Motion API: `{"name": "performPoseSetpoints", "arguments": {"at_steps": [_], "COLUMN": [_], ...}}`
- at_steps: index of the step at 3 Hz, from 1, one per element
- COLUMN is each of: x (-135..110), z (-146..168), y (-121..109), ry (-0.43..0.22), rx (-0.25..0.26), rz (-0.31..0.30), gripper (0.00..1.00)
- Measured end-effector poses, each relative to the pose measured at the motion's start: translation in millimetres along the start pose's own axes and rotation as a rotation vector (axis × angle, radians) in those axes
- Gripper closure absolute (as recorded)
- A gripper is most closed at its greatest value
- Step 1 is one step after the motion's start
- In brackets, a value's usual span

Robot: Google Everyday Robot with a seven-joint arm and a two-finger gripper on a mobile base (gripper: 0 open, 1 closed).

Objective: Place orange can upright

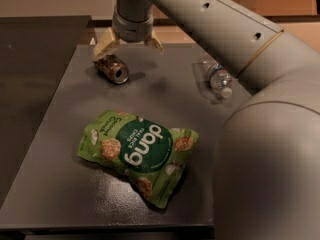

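The gripper (129,45) hovers over the table's (55,149) far edge, its 2 fingers (104,47) spread apart. The orange can (112,68) lies on its side just beneath 1 fingertip, partly between both.

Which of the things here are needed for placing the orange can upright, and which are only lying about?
For the job:
- orange can, lying on its side, far left
- gripper, open, just above and behind the can

Only lying about:
- green snack bag, flat, near the middle
- clear water bottle, on its side, far right
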State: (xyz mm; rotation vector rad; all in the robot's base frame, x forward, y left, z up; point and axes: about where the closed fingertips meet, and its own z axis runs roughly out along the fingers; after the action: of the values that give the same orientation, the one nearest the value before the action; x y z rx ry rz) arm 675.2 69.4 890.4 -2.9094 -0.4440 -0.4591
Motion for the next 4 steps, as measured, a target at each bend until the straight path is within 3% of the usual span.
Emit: {"name": "performPoseSetpoints", "arguments": {"at_steps": [2, 4], "x": [1, 3], "z": [30, 49], "y": [-19, -33], "ry": [-0.043, -0.081], "rx": [0.025, 0.025], "rz": [-0.076, -0.192], "gripper": [0.0, 0.0]}}
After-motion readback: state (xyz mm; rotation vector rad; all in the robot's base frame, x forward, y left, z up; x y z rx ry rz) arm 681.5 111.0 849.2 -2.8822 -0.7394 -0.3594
